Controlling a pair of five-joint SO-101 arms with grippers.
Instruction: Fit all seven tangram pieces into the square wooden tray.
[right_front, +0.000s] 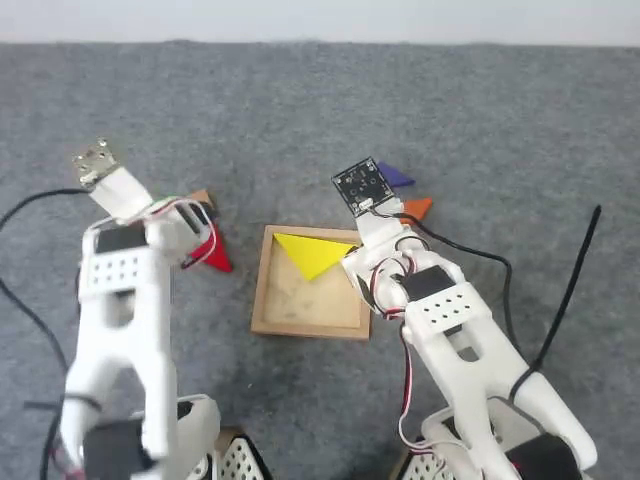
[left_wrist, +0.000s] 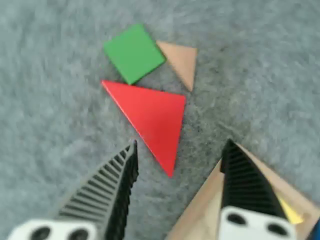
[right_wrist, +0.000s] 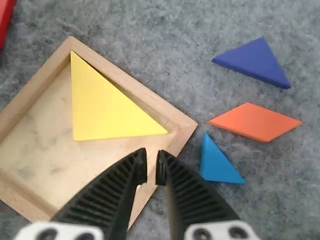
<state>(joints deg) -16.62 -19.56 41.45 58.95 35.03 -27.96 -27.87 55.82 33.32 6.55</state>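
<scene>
The square wooden tray (right_front: 258, 290) lies mid-table with a yellow triangle (right_front: 312, 252) flat in its far corner. My right gripper (right_wrist: 151, 159) hovers shut and empty over the tray's rim (right_wrist: 176, 121), beside the yellow triangle (right_wrist: 102, 107). A light blue triangle (right_wrist: 215, 162), an orange parallelogram (right_wrist: 255, 121) and a dark blue triangle (right_wrist: 255, 60) lie on the carpet past that rim. My left gripper (left_wrist: 181, 145) is open above the tip of a red triangle (left_wrist: 152, 117). A green square (left_wrist: 133, 53) and a tan triangle (left_wrist: 181, 62) lie just beyond it.
Grey carpet covers the whole table. A corner of the tray (left_wrist: 200, 210) sits close under one left finger. Black cables trail at the left edge and to the right of the right arm (right_front: 450, 320). A pale wall strip runs along the far side.
</scene>
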